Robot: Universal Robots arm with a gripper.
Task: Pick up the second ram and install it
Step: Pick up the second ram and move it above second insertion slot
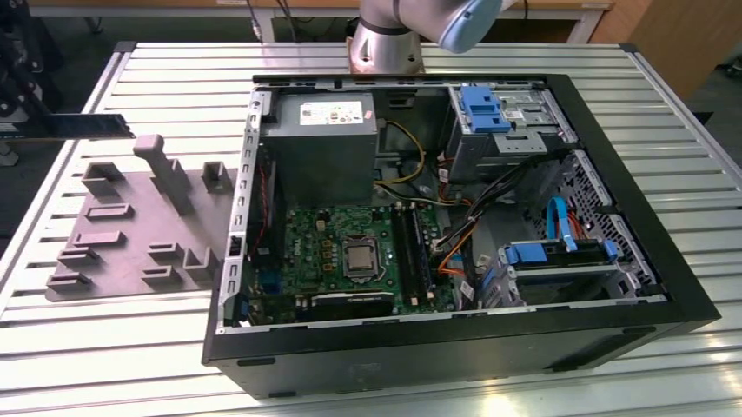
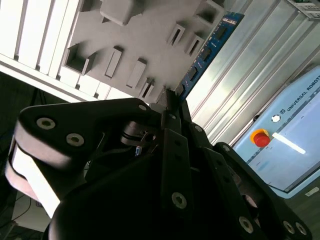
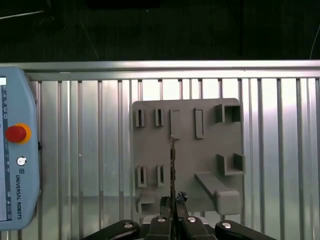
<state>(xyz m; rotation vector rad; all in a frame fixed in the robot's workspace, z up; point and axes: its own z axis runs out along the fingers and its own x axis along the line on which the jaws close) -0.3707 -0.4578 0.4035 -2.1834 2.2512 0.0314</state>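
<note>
Gripper (image 3: pixel 172 204) clamped on the second ram (image 3: pixel 172 165), held edge-on over the grey fixture (image 1: pixel 128 234), at 9 o'clock from the open case (image 1: pixel 464 347). Risk: the narrow edge grip may let the stick tilt and misalign with the motherboard slots (image 1: pixel 414 252).

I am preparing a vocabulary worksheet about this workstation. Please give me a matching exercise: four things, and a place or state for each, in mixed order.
1 second ram
2 grey fixture plate
3 red button
4 computer case

A open, motherboard showing
B on the light blue pendant
C pinched in the gripper
D flat on the table, beside the case

Pairs: 1-C, 2-D, 3-B, 4-A
</note>
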